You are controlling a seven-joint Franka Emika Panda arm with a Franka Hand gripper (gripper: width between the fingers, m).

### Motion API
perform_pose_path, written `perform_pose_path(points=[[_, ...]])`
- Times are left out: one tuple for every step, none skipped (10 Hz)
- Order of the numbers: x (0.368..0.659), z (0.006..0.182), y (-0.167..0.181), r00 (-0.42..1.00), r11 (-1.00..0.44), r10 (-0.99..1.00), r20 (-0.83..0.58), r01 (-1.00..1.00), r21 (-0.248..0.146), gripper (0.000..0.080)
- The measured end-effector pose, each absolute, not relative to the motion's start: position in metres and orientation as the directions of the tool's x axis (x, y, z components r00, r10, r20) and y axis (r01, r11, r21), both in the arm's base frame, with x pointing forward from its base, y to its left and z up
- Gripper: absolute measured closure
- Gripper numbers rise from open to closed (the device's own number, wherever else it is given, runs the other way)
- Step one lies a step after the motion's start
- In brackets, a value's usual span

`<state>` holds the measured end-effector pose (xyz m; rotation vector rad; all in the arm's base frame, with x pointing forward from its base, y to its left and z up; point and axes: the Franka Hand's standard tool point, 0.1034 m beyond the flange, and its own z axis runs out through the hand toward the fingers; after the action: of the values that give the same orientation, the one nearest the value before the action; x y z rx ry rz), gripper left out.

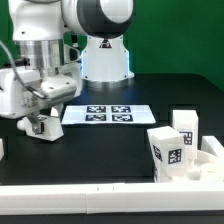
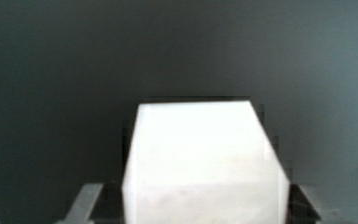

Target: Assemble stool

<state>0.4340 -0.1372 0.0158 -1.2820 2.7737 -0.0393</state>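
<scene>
My gripper (image 1: 38,127) hangs low over the dark table at the exterior view's left, shut on a chunky white stool leg (image 1: 40,126). The wrist view shows the same leg (image 2: 197,150) filling the gap between both fingers (image 2: 91,202), with its far end pointing out over the black table top. Two more white stool legs with black-and-white tags stand at the exterior view's right, one nearer (image 1: 165,150) and one behind it (image 1: 186,127). I can make out a round seat.
The marker board (image 1: 108,114) lies flat on the table in the middle, just right of my gripper. A low white wall (image 1: 90,196) runs along the front edge and turns up at the right (image 1: 212,152). The arm's white base (image 1: 105,58) stands behind.
</scene>
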Motion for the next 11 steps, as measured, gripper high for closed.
perform_pose_path(points=[[0.435,0.015,-0.13,-0.749,0.753,-0.658,-0.08,-0.656,-0.052,0.0466],[0.434,0.013,-0.124,-0.854,0.859,-0.512,-0.091,-0.511,-0.034,0.0466],[0.435,0.011,-0.118,-0.923,0.928,-0.372,-0.094,-0.372,-0.02,0.0466],[0.436,0.011,-0.114,-0.962,0.966,-0.257,-0.095,-0.257,-0.011,0.0466],[0.437,0.011,-0.11,-0.975,0.98,-0.2,-0.095,-0.2,-0.01,0.0466],[0.438,0.011,-0.107,-0.975,0.979,-0.203,-0.096,-0.202,-0.015,0.0466],[0.438,0.011,-0.106,-0.978,0.983,-0.185,-0.096,-0.184,-0.017,0.0466],[0.438,0.012,-0.106,-0.977,0.982,-0.19,-0.092,-0.188,-0.023,0.0466],[0.438,0.011,-0.105,-0.973,0.977,-0.212,-0.094,-0.21,-0.027,0.0466],[0.438,0.011,-0.105,-0.964,0.968,-0.25,-0.092,-0.248,-0.031,0.0456],[0.438,0.012,-0.105,-0.952,0.957,-0.29,-0.094,-0.289,-0.033,0.0456]])
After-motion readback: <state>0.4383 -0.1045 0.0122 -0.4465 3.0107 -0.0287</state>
